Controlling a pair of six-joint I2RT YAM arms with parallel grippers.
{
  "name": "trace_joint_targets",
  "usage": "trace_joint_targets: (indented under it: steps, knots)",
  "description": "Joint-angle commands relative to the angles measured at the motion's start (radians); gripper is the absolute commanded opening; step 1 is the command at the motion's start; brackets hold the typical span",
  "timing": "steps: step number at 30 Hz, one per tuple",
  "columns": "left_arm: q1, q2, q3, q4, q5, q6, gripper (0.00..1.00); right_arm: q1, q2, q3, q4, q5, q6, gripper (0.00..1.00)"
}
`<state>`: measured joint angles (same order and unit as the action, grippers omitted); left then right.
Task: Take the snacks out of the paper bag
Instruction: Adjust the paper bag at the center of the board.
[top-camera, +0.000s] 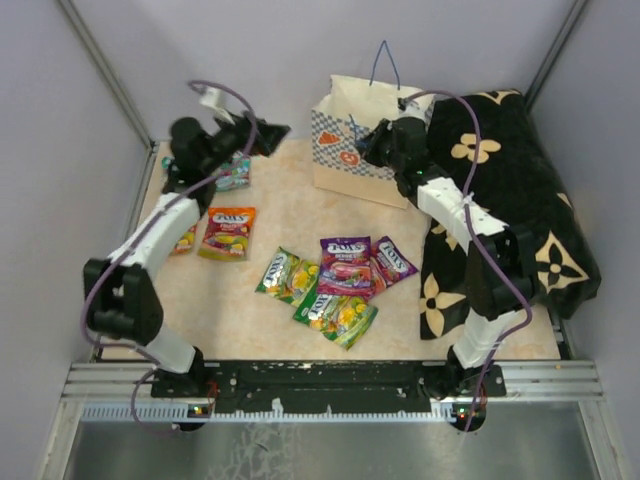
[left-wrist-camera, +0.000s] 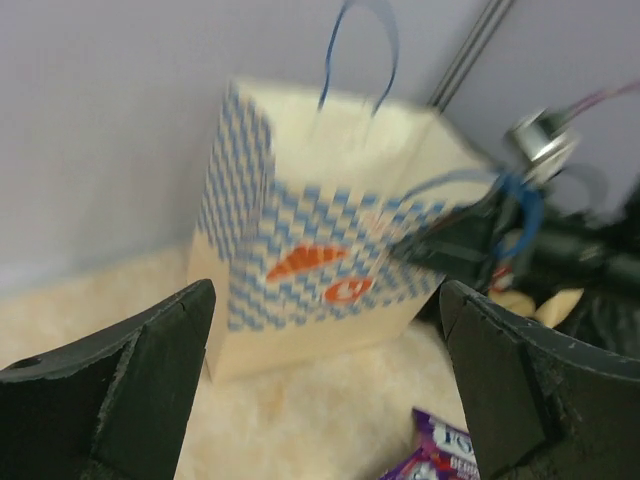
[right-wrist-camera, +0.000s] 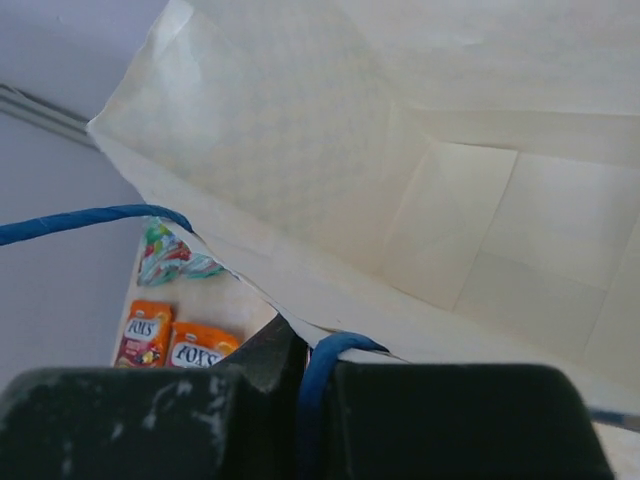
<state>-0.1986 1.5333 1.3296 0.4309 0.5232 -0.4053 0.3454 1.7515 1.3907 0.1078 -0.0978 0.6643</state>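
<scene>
At the far left, your left gripper hangs above the table, jaws released wide and holding nothing; its wrist view looks straight at the paper bag. The snacks all lie out on the table. A teal packet sits just beside the left arm, and two orange packets lie side by side nearer you. In the middle, green packets lie left of two overlapping purple packets, with more green ones nearest you. Far of centre the bag stands upright. Your right gripper is clenched at its front rim, the blue cord handle pinched between the fingers. A black flower-patterned cloth lies on the right.
</scene>
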Motion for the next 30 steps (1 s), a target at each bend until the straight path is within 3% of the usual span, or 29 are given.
trace_joint_targets:
  steps: [1, 4, 6, 8, 11, 15, 18, 26, 30]
  knots:
    - [-0.132, 0.156, -0.074, -0.017, -0.176, 0.115, 0.97, 0.093, -0.015, 0.155, -0.034, 0.024, -0.111, 0.01]
    - [-0.166, 0.237, -0.066, 0.036, -0.236, 0.052, 0.89, 0.113, 0.006, 0.308, -0.264, -0.137, -0.247, 0.55]
    - [-0.166, 0.286, -0.052, 0.068, -0.26, 0.005, 0.86, 0.112, -0.012, 0.374, -0.416, -0.192, -0.346, 0.85]
    - [-0.166, 0.345, -0.009, 0.07, -0.283, -0.016, 0.85, 0.093, -0.071, 0.384, -0.509, -0.212, -0.417, 0.98]
    - [-0.166, 0.463, 0.119, 0.041, -0.304, -0.034, 0.85, -0.011, -0.223, 0.318, -0.477, -0.353, -0.383, 0.99]
    - [-0.163, 0.593, 0.265, 0.0, -0.334, -0.065, 0.85, -0.167, -0.319, 0.216, -0.338, -0.385, -0.3, 0.99]
    - [-0.153, 0.656, 0.33, -0.02, -0.313, -0.085, 0.85, -0.201, -0.284, 0.253, -0.397, -0.429, -0.322, 0.99]
    - [-0.154, 0.664, 0.315, 0.01, -0.264, -0.12, 0.84, -0.195, -0.148, 0.277, -0.443, -0.507, -0.252, 0.99]
    - [-0.154, 0.618, 0.258, 0.052, -0.261, -0.145, 0.83, -0.122, 0.0, 0.478, -0.714, -0.422, -0.378, 0.99]
